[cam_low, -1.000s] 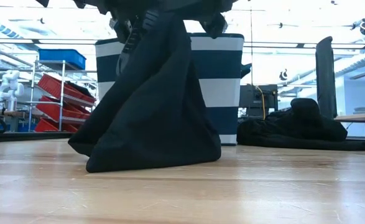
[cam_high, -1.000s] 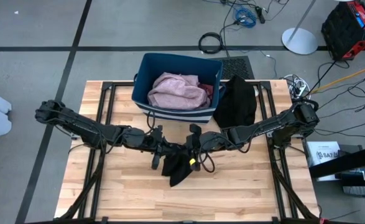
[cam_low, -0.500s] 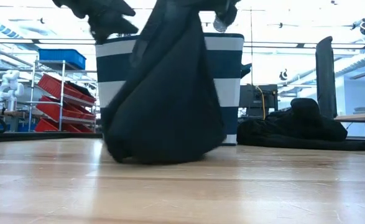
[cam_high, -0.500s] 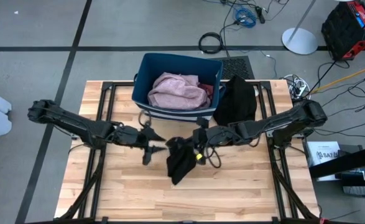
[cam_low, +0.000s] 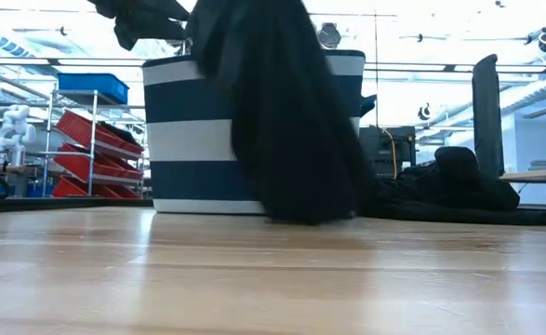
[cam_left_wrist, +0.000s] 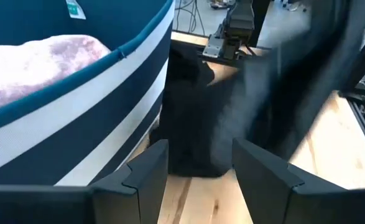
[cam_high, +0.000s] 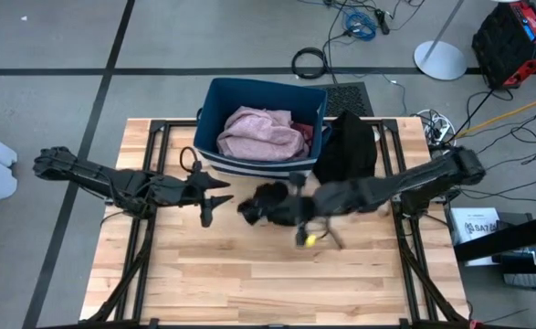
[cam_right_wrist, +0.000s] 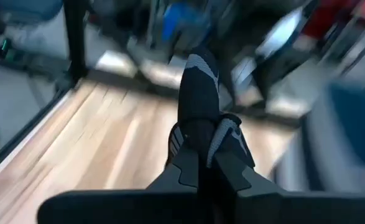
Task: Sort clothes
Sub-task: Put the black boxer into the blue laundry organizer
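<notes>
Now only my right pincer (cam_high: 269,206) stays clamped on the black garment (cam_high: 277,205); swinging toward three o'clock, it may slip free or snag the bin (cam_high: 215,157), my left pincer (cam_high: 215,194) apart at nine

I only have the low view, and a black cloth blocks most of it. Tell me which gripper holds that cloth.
Observer: The right gripper is shut on the black garment, in front of the striped bin.
Operator: Report the left gripper.
Observer: The left gripper is open, beside the garment and apart from it.
Operator: Say what is inside the bin.
Observer: A pale pink garment lies on top in it.
</notes>
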Action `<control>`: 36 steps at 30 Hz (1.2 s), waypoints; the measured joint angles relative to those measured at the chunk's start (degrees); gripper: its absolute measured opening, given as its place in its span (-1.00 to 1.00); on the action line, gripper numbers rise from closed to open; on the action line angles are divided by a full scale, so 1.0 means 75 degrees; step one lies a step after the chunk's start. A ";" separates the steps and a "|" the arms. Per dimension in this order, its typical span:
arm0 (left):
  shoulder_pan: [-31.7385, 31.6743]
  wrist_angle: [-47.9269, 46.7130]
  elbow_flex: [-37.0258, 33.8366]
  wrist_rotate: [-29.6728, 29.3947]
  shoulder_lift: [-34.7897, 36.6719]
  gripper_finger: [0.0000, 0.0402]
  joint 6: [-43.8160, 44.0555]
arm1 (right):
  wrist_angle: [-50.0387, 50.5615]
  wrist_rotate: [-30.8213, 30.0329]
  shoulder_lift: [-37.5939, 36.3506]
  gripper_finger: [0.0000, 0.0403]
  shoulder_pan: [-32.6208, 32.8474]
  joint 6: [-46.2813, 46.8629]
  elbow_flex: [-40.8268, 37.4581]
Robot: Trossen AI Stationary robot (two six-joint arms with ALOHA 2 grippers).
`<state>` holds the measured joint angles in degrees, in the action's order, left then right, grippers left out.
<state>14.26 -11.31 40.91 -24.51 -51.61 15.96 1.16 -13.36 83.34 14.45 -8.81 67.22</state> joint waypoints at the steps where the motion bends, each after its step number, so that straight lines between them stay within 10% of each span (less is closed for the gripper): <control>1: 0.0000 -0.0003 -0.0004 0.0000 -0.0026 -0.07 0.0001 | 0.0037 0.0017 0.0271 -0.99 0.0088 0.0262 -0.0001; 8: 0.0000 0.0004 -0.0007 -0.0003 -0.0117 -0.07 -0.0047 | -0.1038 0.0637 0.2314 -1.00 0.0803 0.2530 -0.0020; 15: 0.0000 0.0008 -0.0007 -0.0061 -0.0117 -0.07 -0.0104 | -0.1537 0.0520 0.2083 -1.00 0.0779 0.3233 -0.0020; 21: 0.0000 -0.0024 -0.0010 -0.0064 -0.0117 -0.07 -0.0031 | 0.0699 -0.1306 0.1729 -1.00 0.0643 0.4946 -0.0011; 26: 0.0000 0.0003 -0.0010 -0.0083 -0.0117 -0.07 -0.0040 | 0.2329 -0.0314 0.1837 -0.95 0.0371 0.6791 -0.0015; 36: 0.0000 -0.0031 -0.0010 -0.0402 -0.0117 -0.07 -0.0097 | 0.2397 0.0220 0.2561 -0.84 0.0327 0.6603 -0.0020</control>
<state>14.26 -11.54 40.84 -27.53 -52.49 15.23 19.14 -11.71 102.55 16.90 40.72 67.07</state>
